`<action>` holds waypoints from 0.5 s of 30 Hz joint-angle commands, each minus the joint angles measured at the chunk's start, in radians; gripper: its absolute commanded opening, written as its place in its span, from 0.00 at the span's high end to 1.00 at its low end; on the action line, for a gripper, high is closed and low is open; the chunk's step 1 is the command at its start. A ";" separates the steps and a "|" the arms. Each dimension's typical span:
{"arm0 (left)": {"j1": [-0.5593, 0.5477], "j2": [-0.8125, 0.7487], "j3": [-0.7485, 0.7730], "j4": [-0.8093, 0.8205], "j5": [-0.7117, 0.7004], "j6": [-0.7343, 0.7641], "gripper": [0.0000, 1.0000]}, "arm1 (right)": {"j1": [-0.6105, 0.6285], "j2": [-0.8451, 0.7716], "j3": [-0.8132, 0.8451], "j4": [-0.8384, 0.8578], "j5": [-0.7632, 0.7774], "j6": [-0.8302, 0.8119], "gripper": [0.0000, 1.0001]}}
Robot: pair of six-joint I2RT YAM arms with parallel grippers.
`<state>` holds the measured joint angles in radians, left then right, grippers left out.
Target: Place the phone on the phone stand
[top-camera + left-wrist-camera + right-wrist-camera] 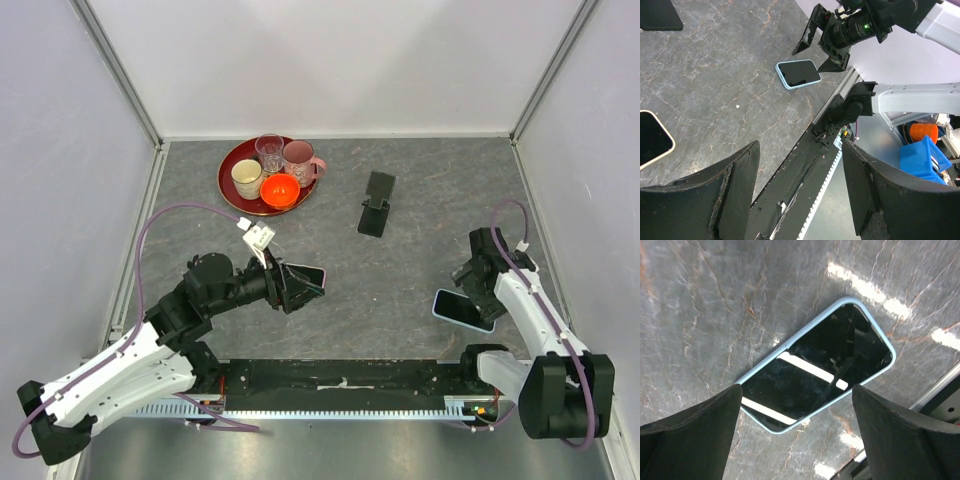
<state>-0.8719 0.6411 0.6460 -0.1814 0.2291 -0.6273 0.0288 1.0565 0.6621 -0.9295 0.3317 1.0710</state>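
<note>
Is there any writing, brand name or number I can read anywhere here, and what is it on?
No text can be read anywhere in these views.
Blue-cased phone: screen dark, only light reflections.
Second phone: screen dark and blank.
Phone stand: plain black, no marking shows.
White tag on the purple cable: too small to tell whether it bears print.

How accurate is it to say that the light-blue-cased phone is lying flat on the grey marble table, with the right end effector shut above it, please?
Nearly accurate, with one error: the right end effector is open, not shut. The right wrist view shows its jaws standing wide apart on either side of the light-blue-cased phone, which does lie flat on the grey marble table.
</note>
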 commanded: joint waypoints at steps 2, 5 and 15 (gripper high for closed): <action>0.001 -0.021 -0.008 0.031 -0.011 -0.008 0.27 | -0.082 0.069 -0.010 0.015 -0.099 -0.043 0.02; 0.001 -0.012 0.004 0.019 -0.010 -0.009 0.27 | -0.104 0.069 -0.038 0.046 -0.141 -0.026 0.02; 0.001 0.051 0.020 0.040 0.015 -0.002 0.27 | -0.121 0.192 -0.125 0.265 -0.269 -0.095 0.02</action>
<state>-0.8719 0.6693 0.6449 -0.1802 0.2283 -0.6273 -0.0925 1.1805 0.5976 -0.8639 0.1638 1.0187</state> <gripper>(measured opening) 0.732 0.982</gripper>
